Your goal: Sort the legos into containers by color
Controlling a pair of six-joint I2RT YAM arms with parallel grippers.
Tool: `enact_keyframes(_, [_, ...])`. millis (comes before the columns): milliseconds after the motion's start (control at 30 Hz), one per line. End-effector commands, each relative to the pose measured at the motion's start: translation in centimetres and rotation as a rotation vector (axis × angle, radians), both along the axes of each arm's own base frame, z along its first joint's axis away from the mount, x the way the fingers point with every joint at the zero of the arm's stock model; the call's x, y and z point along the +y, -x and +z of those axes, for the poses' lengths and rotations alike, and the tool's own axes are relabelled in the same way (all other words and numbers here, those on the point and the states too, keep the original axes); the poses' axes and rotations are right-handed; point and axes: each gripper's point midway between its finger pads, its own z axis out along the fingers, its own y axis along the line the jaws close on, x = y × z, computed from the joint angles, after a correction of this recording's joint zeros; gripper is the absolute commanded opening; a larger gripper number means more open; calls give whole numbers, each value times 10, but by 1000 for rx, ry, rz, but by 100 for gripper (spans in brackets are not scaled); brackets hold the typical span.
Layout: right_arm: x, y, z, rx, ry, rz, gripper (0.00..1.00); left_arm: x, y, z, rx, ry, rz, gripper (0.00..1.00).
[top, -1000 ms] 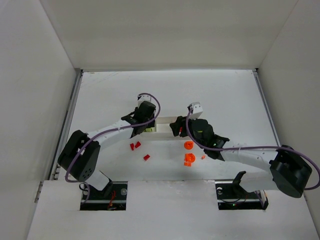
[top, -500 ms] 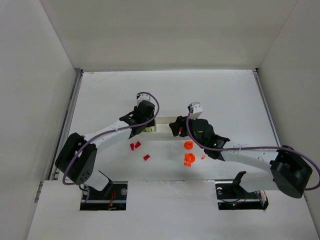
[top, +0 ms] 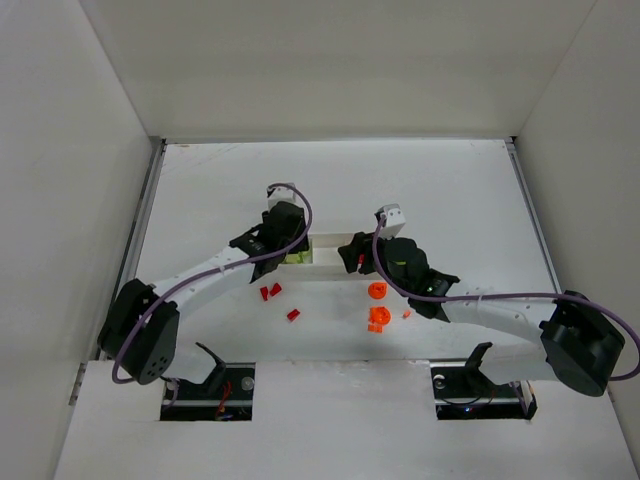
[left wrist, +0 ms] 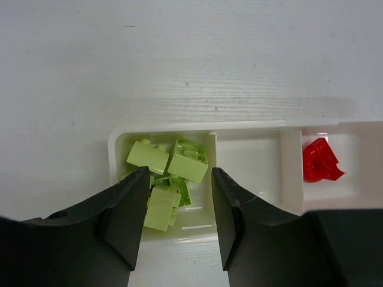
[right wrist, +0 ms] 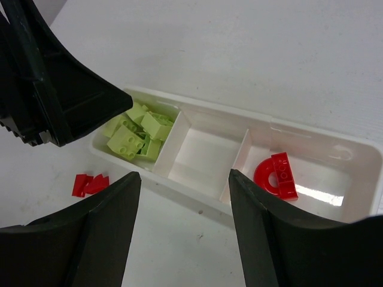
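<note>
pale yellow-green bricks [left wrist: 187,162] fill the 9 o'clock compartment of the white tray [left wrist: 161,128], whose long axis runs 9 to 3; a red arch [right wrist: 275,174] sits at its 3 o'clock end. the left tool [left wrist: 179,177] and right tool [right wrist: 182,179] hang released, holding nothing. loose red bricks [top: 270,292] lie on the desk [top: 450,190] at 6 o'clock of the left tool, the nearer arm; orange pieces [top: 378,305] lie at 6 o'clock of the right.

Bright, even light — shadows soft. Glare streaks the tray [right wrist: 326,195]; the near fingers [right wrist: 90,239] look perhaps slightly blurred.
</note>
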Motion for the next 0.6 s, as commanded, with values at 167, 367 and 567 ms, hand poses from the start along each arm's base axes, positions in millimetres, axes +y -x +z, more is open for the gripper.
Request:
enact_keyframes(167, [6, -3, 17, -35, -41, 11, 36, 19, 10, 37, -103, 100, 61, 42])
enact_keyframes(367, [27, 25, 8, 12, 14, 93, 22, 55, 30, 42, -141, 168, 157, 37])
enact_keyframes(567, [72, 99, -40, 110, 132, 303, 43, 96, 60, 17, -127, 230, 273, 27])
